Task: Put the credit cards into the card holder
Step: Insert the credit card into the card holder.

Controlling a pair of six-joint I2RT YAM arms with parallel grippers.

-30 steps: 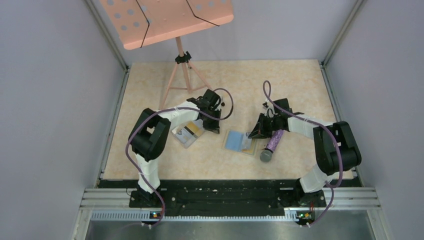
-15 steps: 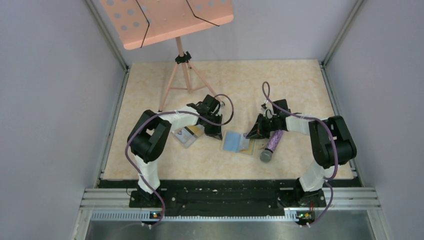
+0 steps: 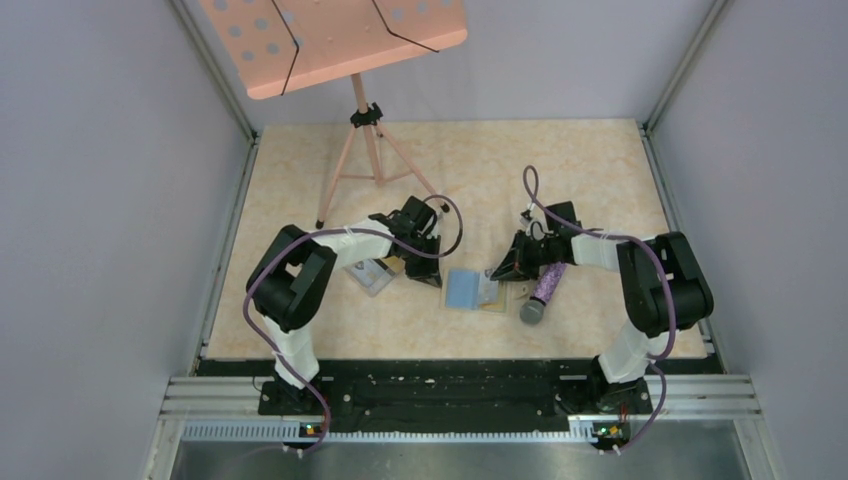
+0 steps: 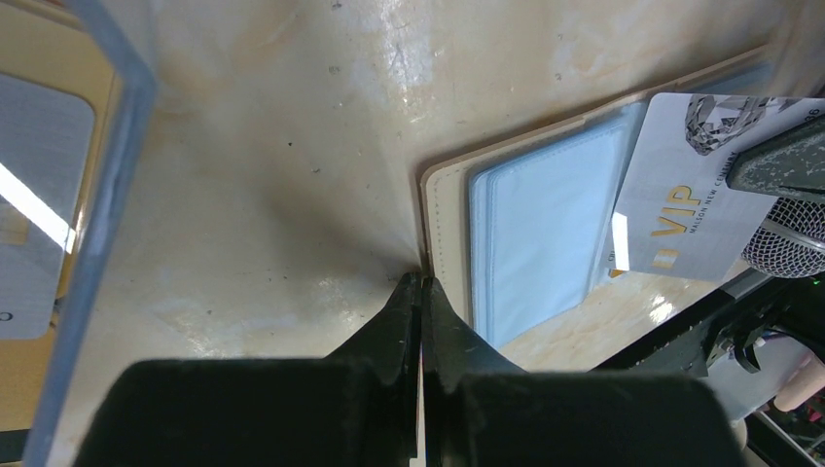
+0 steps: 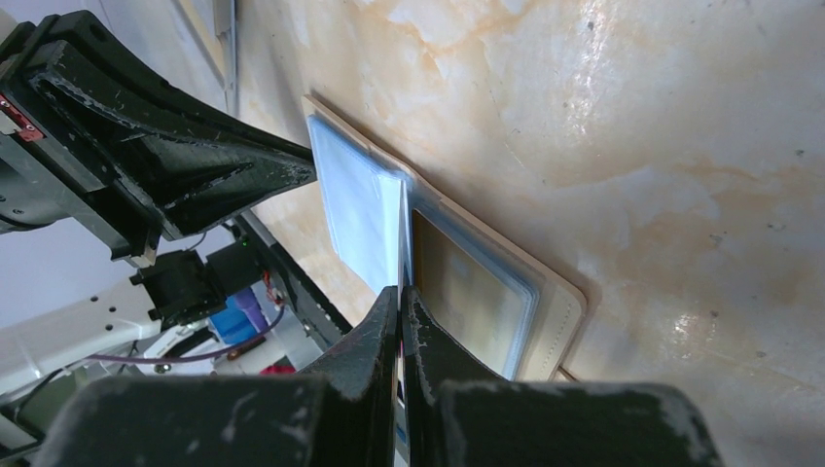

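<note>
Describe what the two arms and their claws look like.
The left arm and right arm have white links, bulky black joints and a looping purple cable each. The left claw and right claw are black tapering wedges, the right one scuffed.

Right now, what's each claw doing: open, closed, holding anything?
Left claw: closed, tips at the wallet edge, nothing visibly held.
Right claw: closed on the white card.
</note>
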